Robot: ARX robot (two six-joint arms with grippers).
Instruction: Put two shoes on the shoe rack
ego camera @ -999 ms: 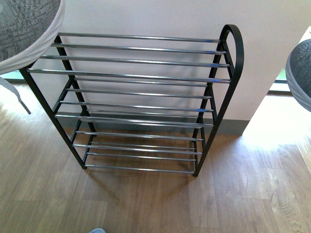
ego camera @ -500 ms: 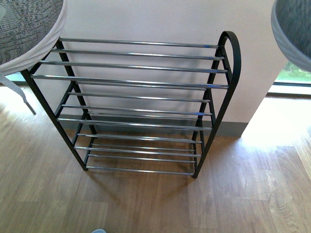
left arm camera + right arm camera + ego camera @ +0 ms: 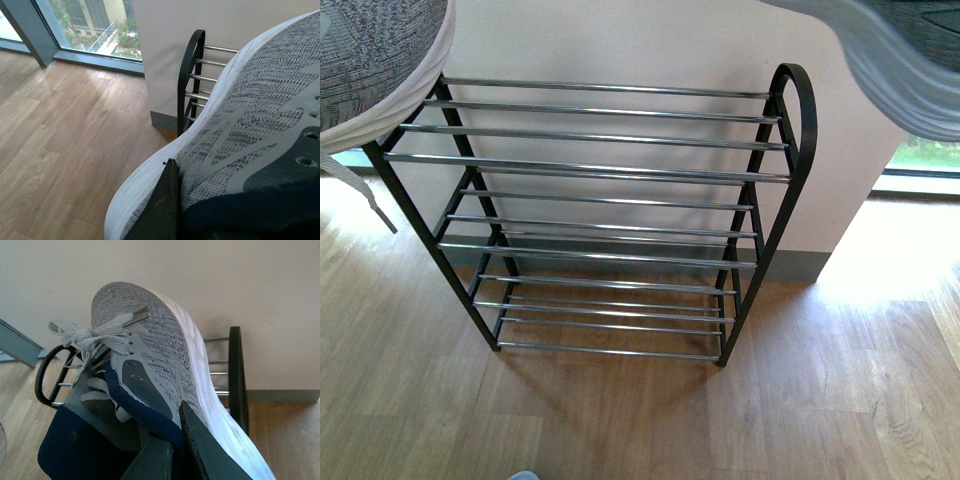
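Right shoe (image 3: 905, 55) has swung inward & up since 0.5 s ago, now blurred over the right end of the shoe rack (image 3: 600, 165), which stands vs the wall w/ no shoe on it yet. Left shoe (image 3: 375, 55) hangs over the rack's left end. Left gripper (image 3: 172, 207) clamps its shoe's side wall; right gripper (image 3: 175, 442) clamps the other's collar. Best approach, imo: lower soles flat across top rods, shoes apart, then release.

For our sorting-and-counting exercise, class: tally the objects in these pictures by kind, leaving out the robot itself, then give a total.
Grey sneakers: 2 (left-arm sneaker, right-arm sneaker)
Shoe rack: 1
Total: 3
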